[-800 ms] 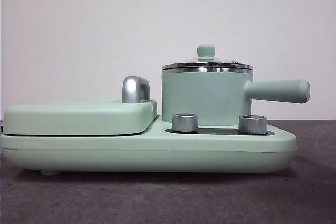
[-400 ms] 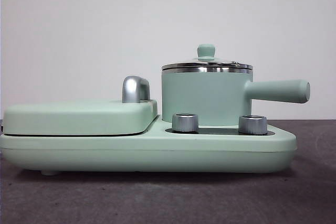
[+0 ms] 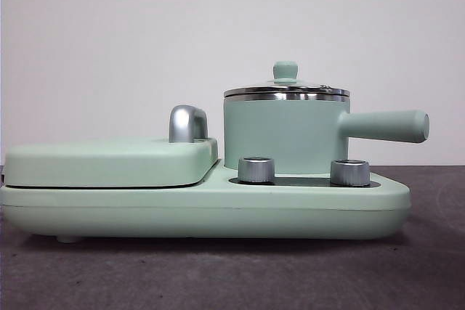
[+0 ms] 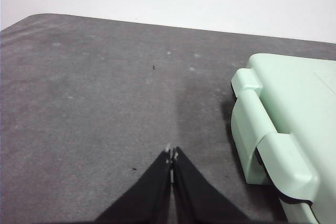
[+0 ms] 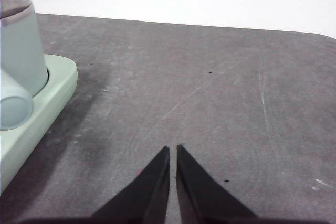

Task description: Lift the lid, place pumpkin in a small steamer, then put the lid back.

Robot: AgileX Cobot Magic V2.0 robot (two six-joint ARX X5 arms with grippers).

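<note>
The small steamer (image 3: 285, 134), a mint-green pot with a steel rim band and a long side handle (image 3: 383, 125), stands on the right half of a mint-green base (image 3: 203, 212). The lid (image 3: 286, 89) rests on the pot, its small mint knob on top. The right wrist view catches the pot's wall (image 5: 18, 51) and its handle end (image 5: 13, 103). My right gripper (image 5: 173, 150) hangs shut over bare table beside the base. My left gripper (image 4: 171, 154) is shut too, over the mat next to the base's other end (image 4: 283, 129). The pumpkin is out of view.
A broad flat mint-green cover (image 3: 109, 161) with a chrome handle (image 3: 187, 123) fills the base's left half. Two steel dials (image 3: 256, 169) (image 3: 349, 172) sit in front of the pot. Dark grey mat (image 5: 210, 87) surrounds the appliance, with a white wall behind.
</note>
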